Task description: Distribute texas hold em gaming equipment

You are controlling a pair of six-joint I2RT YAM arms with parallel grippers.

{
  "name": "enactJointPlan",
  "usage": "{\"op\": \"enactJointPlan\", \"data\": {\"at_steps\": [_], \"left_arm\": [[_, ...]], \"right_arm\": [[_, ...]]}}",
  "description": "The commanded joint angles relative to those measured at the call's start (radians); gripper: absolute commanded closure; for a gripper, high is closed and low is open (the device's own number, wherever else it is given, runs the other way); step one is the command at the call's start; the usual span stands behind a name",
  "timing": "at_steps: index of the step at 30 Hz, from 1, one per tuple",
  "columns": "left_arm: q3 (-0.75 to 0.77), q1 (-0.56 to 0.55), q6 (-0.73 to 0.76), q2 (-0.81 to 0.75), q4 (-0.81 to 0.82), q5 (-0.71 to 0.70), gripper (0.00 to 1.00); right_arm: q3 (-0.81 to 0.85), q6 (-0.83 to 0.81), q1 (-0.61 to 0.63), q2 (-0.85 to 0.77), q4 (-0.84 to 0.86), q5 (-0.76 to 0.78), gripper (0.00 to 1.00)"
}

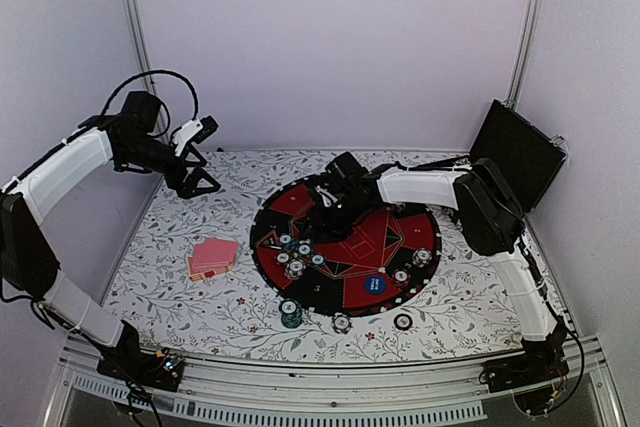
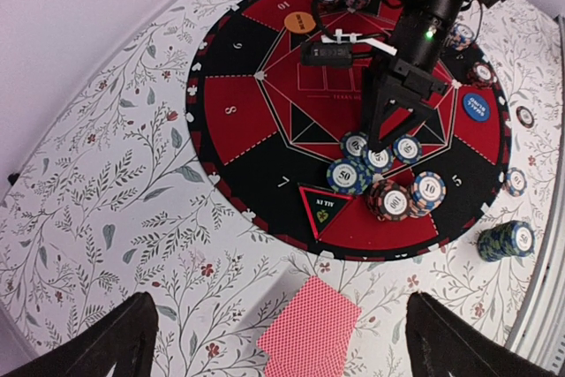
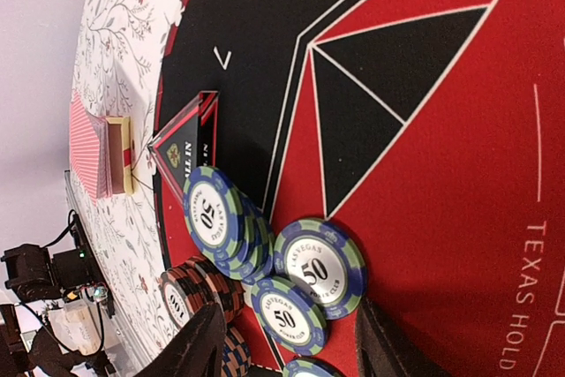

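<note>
**Landmark:** large round red-and-black felt mat point(image 1: 388, 235), lying on the floral-printed table point(image 1: 170, 277).

**Right gripper** point(image 2: 406, 134): hanging low over the near-left part of the mat. Its jaws are standing about half open, one finger on either side of a flat blue white-edged "50" chip point(image 3: 287, 313). It is gripping nothing.

**Left gripper** point(image 1: 200, 185): hovering in the air beyond the mat's far-left rim, jaws spread wide and carrying nothing.

**Leaning blue chip stack** point(image 3: 216, 218) and **single blue chip** point(image 3: 320, 267): resting on the mat just beside the right gripper's fingers.

**Dark red chip stack** point(image 2: 388, 200) and **blue-and-white chip stack** point(image 2: 427, 189): sitting side by side on the mat, close to its near-left rim.

**Dark green chip stack** point(image 2: 505, 240): standing off the mat, just outside its near rim.

**Pink-red-backed playing cards** point(image 1: 212, 259): lying in a loose pile off the mat, to its left and apart from the rim.

**Small orange disc** point(image 2: 300, 21): lying on the mat's far-right part.

**Small blue disc** point(image 2: 475, 105): lying on the mat's near part.

**Black hinged case** point(image 1: 518, 152): standing off the mat, beyond its far-right side.
</note>
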Motion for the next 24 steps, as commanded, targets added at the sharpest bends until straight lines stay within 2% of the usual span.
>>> {"op": "enactJointPlan", "data": {"at_steps": [1,7,11,17,24], "left_arm": [[0.031,0.003,-0.003,0.004,-0.007,0.006,0.00],[0.031,0.003,-0.003,0.003,-0.008,0.010,0.00],[0.031,0.003,-0.006,0.004,-0.010,0.012,0.00],[0.029,0.003,-0.007,0.003,-0.014,0.003,0.00],[0.028,0.003,-0.008,0.000,-0.025,-0.004,0.00]], "right_arm": [[-0.016,0.008,0.017,-0.012,-0.058,0.018,0.46],[-0.162,0.005,0.003,-0.144,-0.036,0.077,0.40],[-0.230,-0.003,0.029,-0.234,-0.056,0.137,0.29],[-0.205,-0.057,0.140,-0.323,-0.193,0.287,0.21],[-0.101,-0.103,0.333,-0.325,-0.369,0.450,0.16]]}}
